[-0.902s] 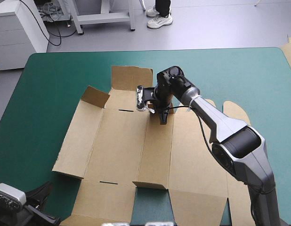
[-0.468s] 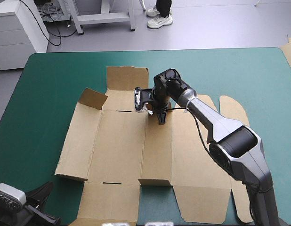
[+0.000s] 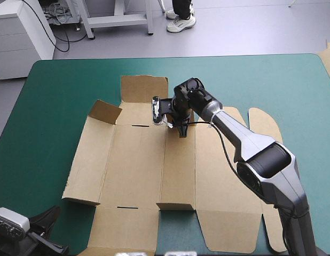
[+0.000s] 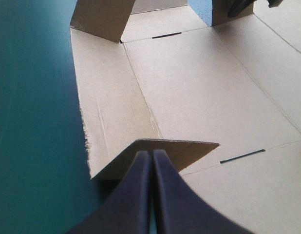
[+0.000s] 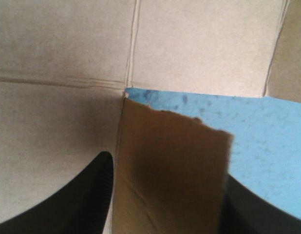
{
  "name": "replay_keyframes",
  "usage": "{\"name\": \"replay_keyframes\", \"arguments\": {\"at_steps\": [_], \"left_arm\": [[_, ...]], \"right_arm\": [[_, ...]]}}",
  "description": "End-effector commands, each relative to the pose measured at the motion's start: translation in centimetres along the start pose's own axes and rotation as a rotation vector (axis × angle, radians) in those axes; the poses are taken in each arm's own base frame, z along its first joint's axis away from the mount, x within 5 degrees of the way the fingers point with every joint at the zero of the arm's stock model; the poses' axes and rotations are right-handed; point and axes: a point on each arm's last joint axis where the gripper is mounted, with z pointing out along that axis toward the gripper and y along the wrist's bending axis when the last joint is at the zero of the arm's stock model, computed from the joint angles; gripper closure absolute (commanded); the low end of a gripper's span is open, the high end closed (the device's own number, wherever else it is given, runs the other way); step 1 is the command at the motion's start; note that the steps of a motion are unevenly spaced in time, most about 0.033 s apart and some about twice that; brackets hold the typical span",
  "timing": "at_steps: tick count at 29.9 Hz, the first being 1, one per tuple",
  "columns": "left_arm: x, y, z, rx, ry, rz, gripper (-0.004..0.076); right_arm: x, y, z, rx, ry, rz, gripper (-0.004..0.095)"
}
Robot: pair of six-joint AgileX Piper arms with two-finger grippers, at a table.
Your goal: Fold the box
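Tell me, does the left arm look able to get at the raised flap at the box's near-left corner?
Probably yes: the left end effector, shut, points straight at that flap with nothing between them. It would need to open first.

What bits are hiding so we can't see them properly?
High view: the right pincer hides its fingertips under its own wrist, so whether they touch the box is unclear.
High view: the box's near edge and the arm behind the left pincer are cut off by the picture's bottom edge.
Right wrist view: the raised flap runs out of the picture between the fingers, so its other end is unseen.
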Motion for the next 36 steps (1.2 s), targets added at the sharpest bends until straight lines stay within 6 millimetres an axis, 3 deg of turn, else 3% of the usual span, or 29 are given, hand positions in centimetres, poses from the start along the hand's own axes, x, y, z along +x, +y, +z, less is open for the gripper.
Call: {"name": "replay_keyframes", "arguments": {"at_steps": [1,8,14,16,21,25,29,36], "left_arm": [[-1.2,-0.1,-0.3,0.014,-0.077,-0.003,0.0732],[-1.2,-0.1,-0.3,0.014,-0.077,-0.003,0.0732],[-1.2,-0.1,-0.3,0.014,-0.077,-0.003,0.0732],[-1.2,-0.1,-0.3,0.014,-0.077,-0.003,0.0732],[-1.2,-0.1,-0.3,0.014,-0.077,-0.003,0.0732],[-1.2,-0.1,-0.3,0.014,-0.077,-0.003,0.0732],[-1.2,-0.1,-0.3,0.014,-0.077,-0.003,0.0732],[-1.2,-0.1,-0.3,0.014,-0.077,-0.003,0.0732]], "right_arm": [[-0.4,-2.1,-5.9,0.166,-0.073,0.037,0.0417],[-0.7,-3.3,-11.6,0.247,-0.127,0.134,0.0416],[0.0,-2.5,-16.4,0.206,-0.116,0.298,0.0429],[0.2,-2.3,-17.9,0.226,-0.141,0.365,0.0474],[1.1,-1.7,-22.7,0.301,-0.21,0.586,0.0703],[2.0,-0.6,-26.9,0.361,-0.274,0.687,0.0925],[2.9,1.0,-30.3,0.397,-0.317,0.688,0.0924],[4.8,5.4,-32.3,0.34,-0.309,0.677,0.0924]]}}
